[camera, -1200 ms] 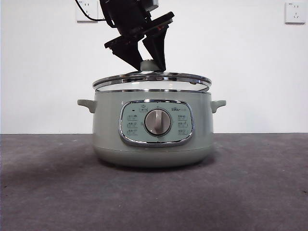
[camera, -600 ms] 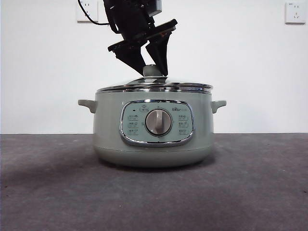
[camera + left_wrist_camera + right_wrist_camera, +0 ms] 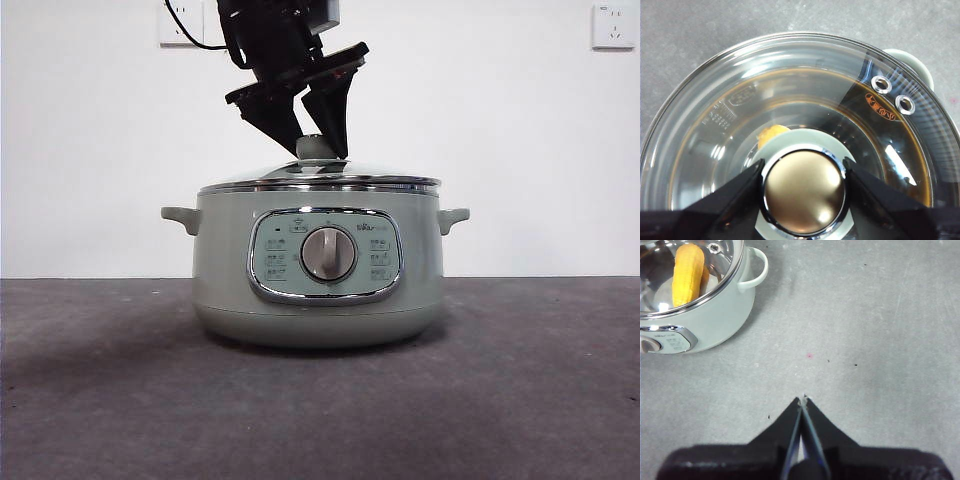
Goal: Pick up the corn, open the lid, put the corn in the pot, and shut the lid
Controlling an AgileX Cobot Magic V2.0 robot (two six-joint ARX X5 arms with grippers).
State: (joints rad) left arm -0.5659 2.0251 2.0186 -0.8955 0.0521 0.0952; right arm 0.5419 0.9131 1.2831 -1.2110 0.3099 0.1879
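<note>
Front view: left gripper (image 3: 318, 135), two black jaws, clamps the sage-green knob (image 3: 316, 148) of the round clear-glass lid (image 3: 320, 181), seated level on the large sage-green electric pot (image 3: 318, 265) directly below.
Left wrist view: small yellow-orange corn (image 3: 771, 135) lies in the pot under the glass, just beyond the jaws.
Risk: lifting before release could drag the lid askew.
Right wrist view: right gripper (image 3: 802, 407), jaws together and empty, well apart above bare grey table (image 3: 865, 315); nothing obstructs.
</note>
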